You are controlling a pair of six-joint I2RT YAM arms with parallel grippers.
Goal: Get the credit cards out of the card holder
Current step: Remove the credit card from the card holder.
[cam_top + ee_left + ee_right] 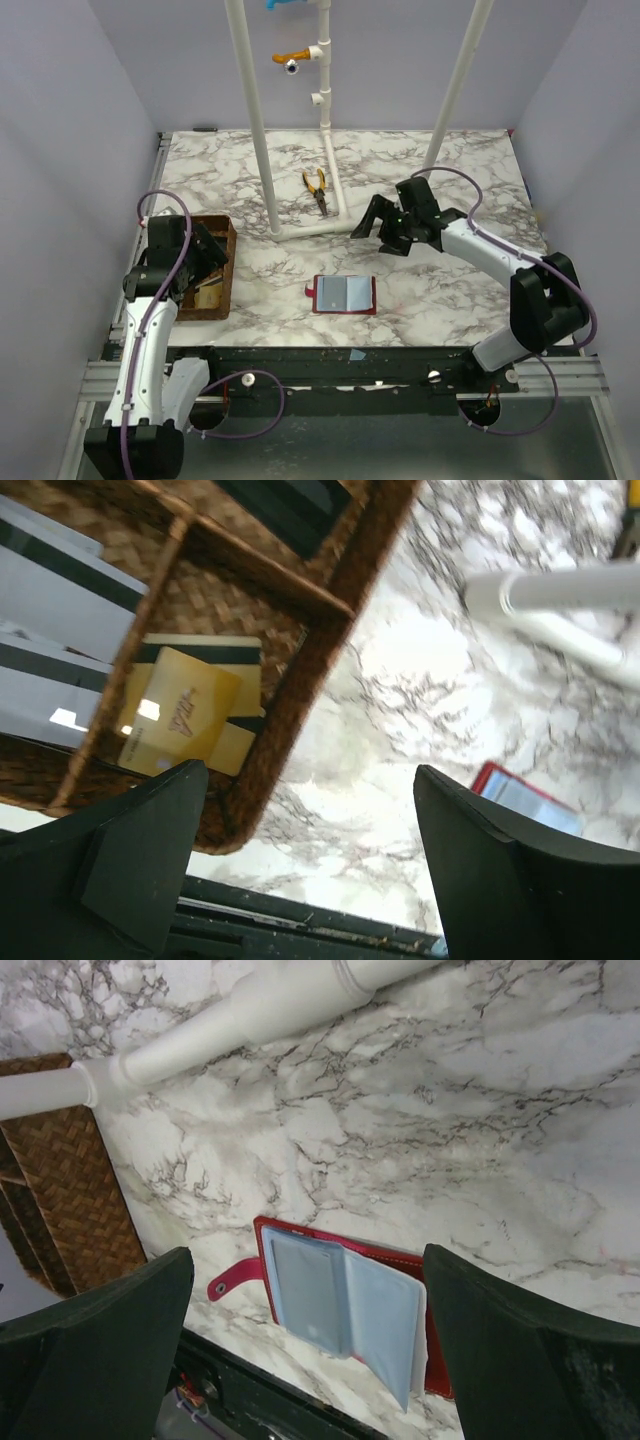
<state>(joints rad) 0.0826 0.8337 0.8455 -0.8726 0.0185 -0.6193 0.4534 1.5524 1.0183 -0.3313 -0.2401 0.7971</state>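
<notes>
The red card holder [344,295] lies open on the marble table near the front edge, its pale blue-grey sleeves up. It also shows in the right wrist view [345,1305] and at the right edge of the left wrist view [525,798]. A gold card [180,715] and other cards lie in the brown woven tray [212,268]. My left gripper [208,262] hovers open and empty over the tray's near right corner. My right gripper [372,222] hangs open and empty above the table, behind and right of the card holder.
White pipe frame posts [262,130] rise from the table's middle, with a horizontal pipe [310,230] on the surface. Yellow-handled pliers [318,188] lie behind it. The black front rail [330,360] runs along the near edge.
</notes>
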